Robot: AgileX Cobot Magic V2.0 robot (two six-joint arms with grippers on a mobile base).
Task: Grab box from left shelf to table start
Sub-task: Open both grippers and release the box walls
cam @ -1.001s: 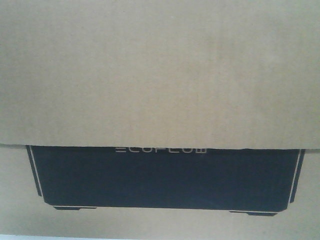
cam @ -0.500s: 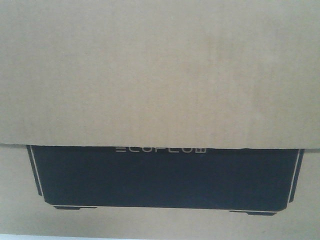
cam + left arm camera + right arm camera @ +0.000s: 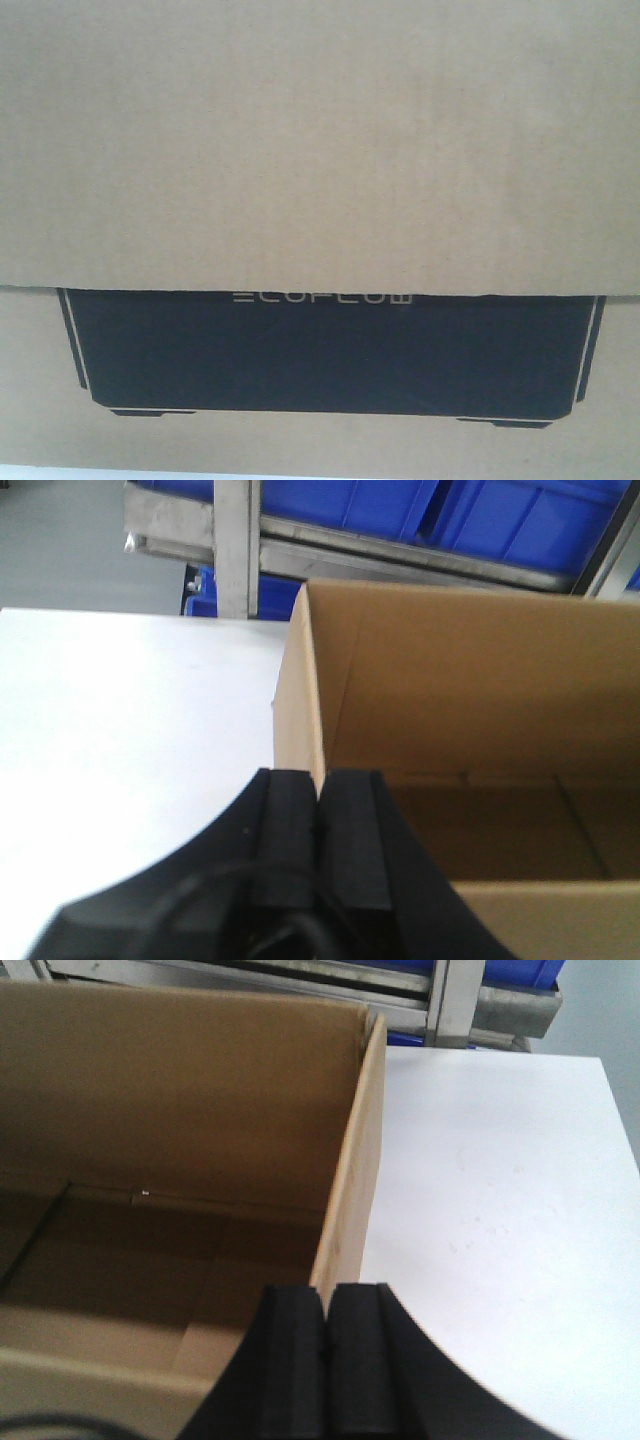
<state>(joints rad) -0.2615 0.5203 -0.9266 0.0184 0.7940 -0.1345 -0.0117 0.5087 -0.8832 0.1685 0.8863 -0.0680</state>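
The brown cardboard box fills the front view, its black panel with white "ECOFLOW" lettering low in the frame. In the left wrist view my left gripper is shut on the box's left wall; the open, empty inside lies to its right. In the right wrist view my right gripper is shut on the box's right wall. The white table lies beside and below the box on the left and also on the right. The silver shelf stands just behind.
Blue plastic bins sit on the shelf behind the box. A shelf post stands at the table's far edge in the right wrist view. The table's right edge borders grey floor.
In the front view the box's black panel has shifted a few pixels up and to the right. Both grippers keep their hold.
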